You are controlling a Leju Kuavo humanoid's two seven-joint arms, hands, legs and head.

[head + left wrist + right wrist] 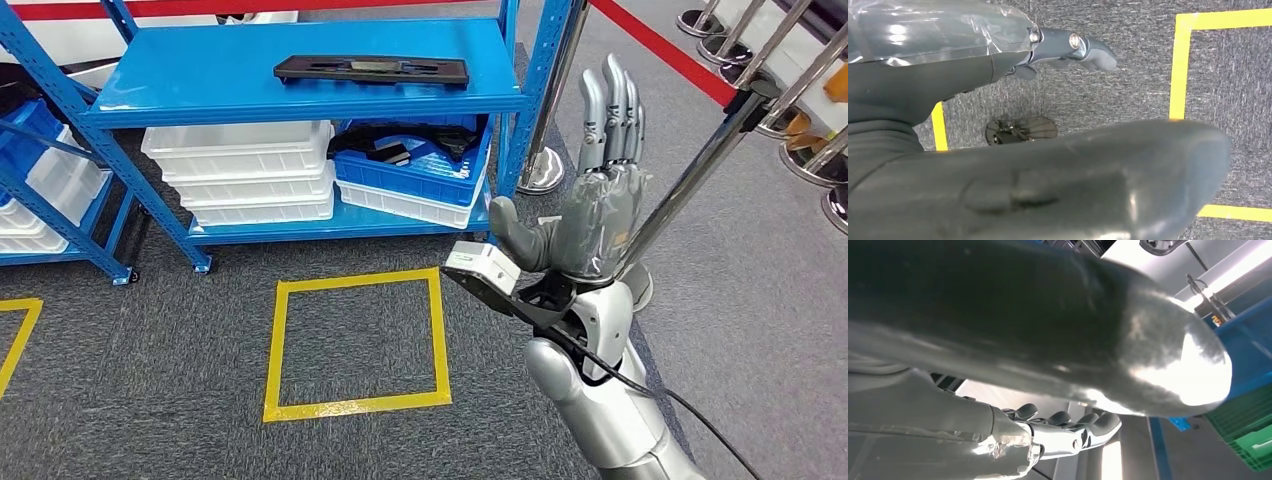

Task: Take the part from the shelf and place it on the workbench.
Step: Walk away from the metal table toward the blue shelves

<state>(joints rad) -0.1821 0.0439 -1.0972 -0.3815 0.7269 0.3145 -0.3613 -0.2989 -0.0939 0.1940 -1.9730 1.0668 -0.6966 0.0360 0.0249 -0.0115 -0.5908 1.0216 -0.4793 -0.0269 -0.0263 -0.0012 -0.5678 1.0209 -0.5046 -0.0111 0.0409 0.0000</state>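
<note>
From the head view, the part [372, 69], a long flat black piece, lies on the upper board of the blue shelf [300, 105], untouched, so by my reading the task has hardly begun: the reach, the grasp, the carry and the setting-down on the workbench are all left to do, and no workbench is to be seen here. The right hand [590, 205] is raised on the right side of the picture, well apart from the part, its fingers [612, 110] straight and lying side by side, the thumb standing off toward the shelf; it holds nothing. Below the shelf's top board stand stacked white bins [245, 170] and a blue bin [415, 175] with dark items inside that are too small to make out. On the grey carpet in front lies a square of yellow tape [355, 340]. In the left wrist view, the left hand [1048, 170] hangs over the same carpet and tape lines; its thick thumb covers much of the picture and one darker finger [1073, 47] stretches out straight, with nothing in the hand. A small dark round object [1020, 130] lies on the floor beneath, and what it is I cannot tell. In the right wrist view, the thumb looms large and blurred, the fingers extended together behind it, empty; a blue upright and a green crate [1248, 440] are cut off at the edge, and the part itself is hidden.
</note>
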